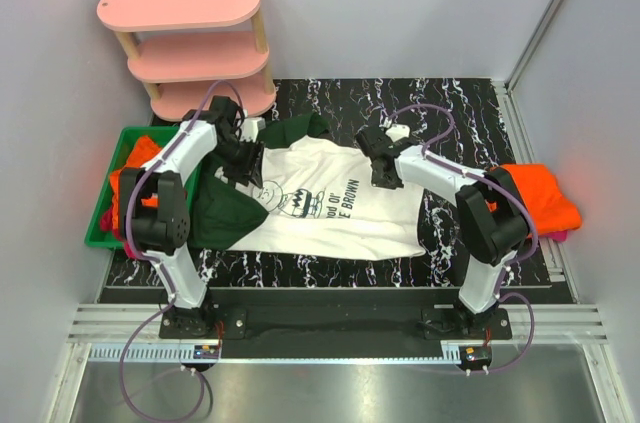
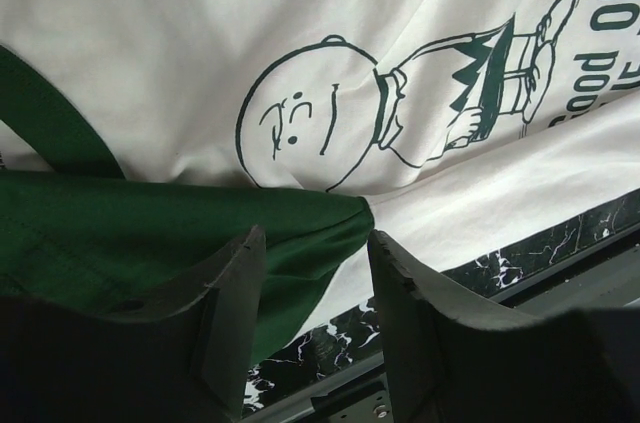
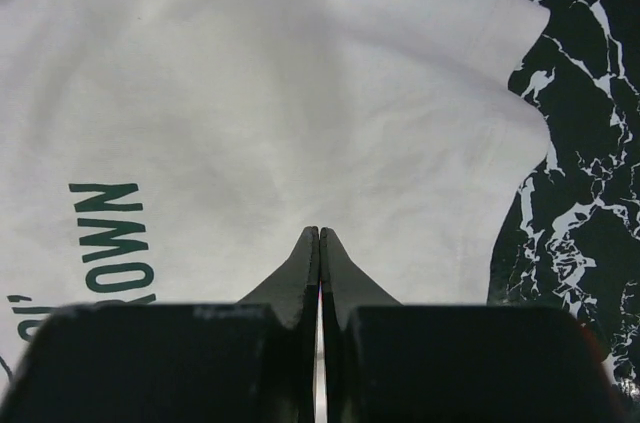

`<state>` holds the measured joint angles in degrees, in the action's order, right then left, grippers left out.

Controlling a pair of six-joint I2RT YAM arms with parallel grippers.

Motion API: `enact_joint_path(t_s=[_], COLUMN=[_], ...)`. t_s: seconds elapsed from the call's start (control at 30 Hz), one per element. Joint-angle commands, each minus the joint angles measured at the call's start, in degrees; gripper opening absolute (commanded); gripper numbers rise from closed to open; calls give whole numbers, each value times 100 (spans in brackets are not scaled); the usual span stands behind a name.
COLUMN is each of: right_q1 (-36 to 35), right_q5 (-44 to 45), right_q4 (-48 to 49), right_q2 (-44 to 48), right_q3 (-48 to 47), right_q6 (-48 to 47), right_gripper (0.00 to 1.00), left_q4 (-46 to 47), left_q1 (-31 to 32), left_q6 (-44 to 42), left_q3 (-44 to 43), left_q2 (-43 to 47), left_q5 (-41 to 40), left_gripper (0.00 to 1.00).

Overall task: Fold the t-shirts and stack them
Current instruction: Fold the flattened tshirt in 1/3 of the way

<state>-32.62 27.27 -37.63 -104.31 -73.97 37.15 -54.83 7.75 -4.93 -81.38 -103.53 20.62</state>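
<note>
The white t-shirt (image 1: 320, 208) with dark green sleeves and a cartoon-face print lies spread on the black marbled mat (image 1: 450, 103). My left gripper (image 1: 243, 151) is open at its collar end. In the left wrist view, the left gripper (image 2: 315, 238) hangs over a folded green sleeve (image 2: 150, 223) beside the print (image 2: 300, 113). My right gripper (image 1: 383, 171) is shut at the shirt's far hem side. In the right wrist view, the right gripper (image 3: 319, 231) has its tips together over flat white cloth (image 3: 250, 93), with no cloth seen between them. An orange t-shirt (image 1: 540, 193) lies on a magenta one (image 1: 562, 236) at the right.
A green bin (image 1: 100, 233) at the left holds orange cloth (image 1: 140, 155). A pink three-tier shelf (image 1: 190, 43) stands at the back left. Grey walls close in both sides. Bare mat (image 3: 580, 193) shows right of the shirt's hem.
</note>
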Motion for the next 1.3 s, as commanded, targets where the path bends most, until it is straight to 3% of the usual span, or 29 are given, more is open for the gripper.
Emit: enact_joint_path(t_s=[0.0, 0.43, 0.73, 1.13, 1.27], right_q1=[1, 309, 1091, 1944, 1918], right_q5=[-143, -107, -213, -222, -283], right_q4=[203, 37, -368, -991, -1063], right_q2=[43, -871, -1556, -2891, -2771], right_q3=[260, -143, -714, -2979, -3106], right_q6=[100, 179, 92, -524, -489], right_gripper=[0, 0, 0, 0, 0], left_q4=[-10, -45, -177, -221, -256], left_q1=[-28, -28, -28, -28, -37], left_q6=[-114, -78, -131, 1, 27], left_q3=[26, -237, -290, -650, -809], left_q2=[-237, -836, -766, -1046, -977], left_q5=[-225, -348, -366, -366, -296], left_gripper=[49, 47, 47, 47, 47])
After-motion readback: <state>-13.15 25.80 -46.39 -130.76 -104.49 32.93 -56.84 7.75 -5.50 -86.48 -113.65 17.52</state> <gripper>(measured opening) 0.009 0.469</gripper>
